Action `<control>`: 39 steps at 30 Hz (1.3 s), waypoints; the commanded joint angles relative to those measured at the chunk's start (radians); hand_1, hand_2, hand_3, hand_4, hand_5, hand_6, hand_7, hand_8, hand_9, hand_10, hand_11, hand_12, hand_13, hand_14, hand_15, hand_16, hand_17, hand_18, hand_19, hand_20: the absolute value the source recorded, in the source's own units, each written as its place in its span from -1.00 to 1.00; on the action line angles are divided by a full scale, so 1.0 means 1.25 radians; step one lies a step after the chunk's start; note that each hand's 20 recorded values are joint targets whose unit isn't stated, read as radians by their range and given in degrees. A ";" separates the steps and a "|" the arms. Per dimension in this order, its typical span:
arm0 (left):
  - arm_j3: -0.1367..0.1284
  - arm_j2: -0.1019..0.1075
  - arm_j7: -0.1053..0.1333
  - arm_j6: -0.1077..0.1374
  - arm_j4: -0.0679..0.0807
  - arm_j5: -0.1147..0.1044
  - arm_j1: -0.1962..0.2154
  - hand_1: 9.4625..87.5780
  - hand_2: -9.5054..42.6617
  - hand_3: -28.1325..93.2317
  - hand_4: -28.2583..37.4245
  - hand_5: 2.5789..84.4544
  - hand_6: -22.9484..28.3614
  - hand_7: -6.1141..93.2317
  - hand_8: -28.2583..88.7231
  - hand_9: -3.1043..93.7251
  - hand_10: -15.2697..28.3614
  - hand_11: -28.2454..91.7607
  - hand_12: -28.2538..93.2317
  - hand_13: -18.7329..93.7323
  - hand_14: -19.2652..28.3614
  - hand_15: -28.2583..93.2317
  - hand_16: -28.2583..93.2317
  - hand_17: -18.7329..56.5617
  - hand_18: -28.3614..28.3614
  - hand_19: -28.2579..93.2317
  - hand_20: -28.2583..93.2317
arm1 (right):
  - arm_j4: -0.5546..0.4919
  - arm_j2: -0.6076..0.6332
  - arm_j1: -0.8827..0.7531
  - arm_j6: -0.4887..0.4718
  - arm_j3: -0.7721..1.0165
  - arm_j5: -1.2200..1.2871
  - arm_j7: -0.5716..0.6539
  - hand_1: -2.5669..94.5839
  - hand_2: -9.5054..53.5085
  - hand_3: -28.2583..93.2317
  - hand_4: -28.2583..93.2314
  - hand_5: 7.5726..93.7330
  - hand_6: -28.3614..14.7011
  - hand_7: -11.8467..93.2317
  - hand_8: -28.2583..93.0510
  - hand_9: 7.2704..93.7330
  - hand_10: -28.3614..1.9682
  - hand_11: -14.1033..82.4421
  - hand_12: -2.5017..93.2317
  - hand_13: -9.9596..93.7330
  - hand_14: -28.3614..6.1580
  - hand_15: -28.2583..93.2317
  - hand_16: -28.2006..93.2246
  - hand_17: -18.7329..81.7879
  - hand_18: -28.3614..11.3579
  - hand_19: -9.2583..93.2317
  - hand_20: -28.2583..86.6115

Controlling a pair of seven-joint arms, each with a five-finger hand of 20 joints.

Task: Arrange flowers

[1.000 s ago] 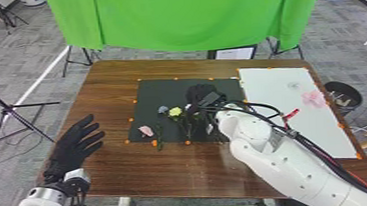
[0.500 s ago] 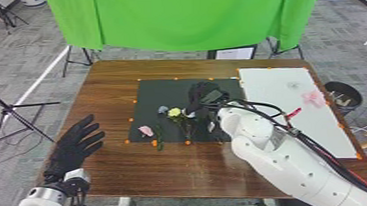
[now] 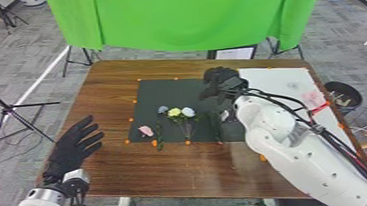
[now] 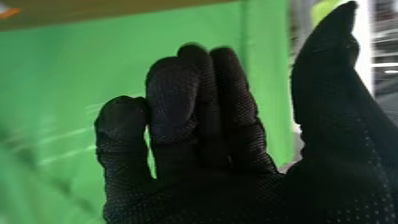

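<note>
The right robot hand (image 3: 222, 83), its thumb apart from its extended fingers, is over the far right part of the black mat (image 3: 155, 92). Left of it and nearer the robot lie the blue (image 3: 163, 110), yellow (image 3: 174, 112) and pale flowers (image 3: 188, 112), with the pink flower (image 3: 146, 131) nearer still. The left robot hand (image 3: 73, 146), fingers spread, is over the desk (image 3: 147, 175), left of the mat.

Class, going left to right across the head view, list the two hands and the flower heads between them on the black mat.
Left hand, pink flower, blue-grey flower, yellow flower, pale blue flower, right hand.
</note>
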 commanded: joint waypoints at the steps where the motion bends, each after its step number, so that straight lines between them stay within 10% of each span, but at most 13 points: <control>1: -0.009 -0.009 0.006 0.005 -0.007 0.000 0.021 -0.59 -0.69 0.64 -0.98 -0.41 0.02 -0.42 -0.72 -0.45 0.24 -0.15 -0.25 -0.32 0.50 0.02 -0.54 -0.75 0.82 0.14 -0.40 | 0.068 0.202 0.002 0.024 0.092 0.016 0.153 -0.44 -1.00 0.96 -0.99 -0.50 0.08 -0.01 -0.82 -0.42 -0.10 -0.04 -0.40 -0.01 -0.03 0.68 -0.16 -0.20 -0.61 0.76 0.47; 14: -0.013 -0.009 0.010 0.007 -0.009 -0.003 0.025 -0.59 -0.68 0.63 -0.96 -0.41 0.03 -0.45 -0.71 -0.45 0.25 -0.17 -0.24 -0.32 0.51 0.01 -0.54 -0.76 0.82 0.14 -0.40 | 0.168 0.234 -0.072 -0.014 0.168 0.077 0.272 -0.48 -1.00 0.95 -0.98 -0.76 -0.22 -0.39 -0.64 -0.70 -0.31 -0.54 -0.42 -0.20 -0.10 0.43 -0.27 -0.31 -0.61 0.55 0.31; 28: -0.022 -0.011 0.005 0.002 -0.014 0.001 0.037 -0.59 -0.68 0.63 -0.96 -0.40 0.03 -0.46 -0.70 -0.45 0.25 -0.17 -0.24 -0.32 0.51 0.01 -0.53 -0.76 0.82 0.14 -0.40 | 0.232 0.217 -0.074 -0.122 0.166 0.148 0.224 -0.41 -1.00 0.99 -1.00 -0.49 -0.44 -0.33 -0.65 -0.41 -0.34 -0.48 -0.56 0.13 0.16 0.65 -0.24 -0.21 -0.63 0.64 0.37; 33: -0.021 -0.010 0.003 0.003 -0.014 0.003 0.032 -0.59 -0.68 0.62 -0.96 -0.40 0.04 -0.46 -0.70 -0.45 0.25 -0.17 -0.24 -0.32 0.51 0.01 -0.53 -0.76 0.82 0.14 -0.40 | 0.239 0.225 -0.097 -0.032 0.161 0.111 0.170 -0.19 -1.00 0.95 -1.00 -0.17 -0.06 -0.12 -0.78 0.04 -0.01 -0.35 -0.62 0.44 0.34 0.56 -0.10 -0.03 -0.56 0.77 0.32; 39: -0.022 -0.013 0.000 0.002 -0.015 0.003 0.035 -0.59 -0.67 0.62 -0.96 -0.40 0.04 -0.46 -0.70 -0.45 0.25 -0.17 -0.24 -0.32 0.51 0.01 -0.53 -0.76 0.82 0.14 -0.39 | 0.205 0.236 -0.128 0.052 0.161 0.063 0.107 0.09 -0.95 0.83 -1.00 0.44 0.42 0.07 -0.54 0.85 0.62 -0.32 0.03 0.74 0.44 0.60 -0.06 0.17 -0.56 0.96 0.33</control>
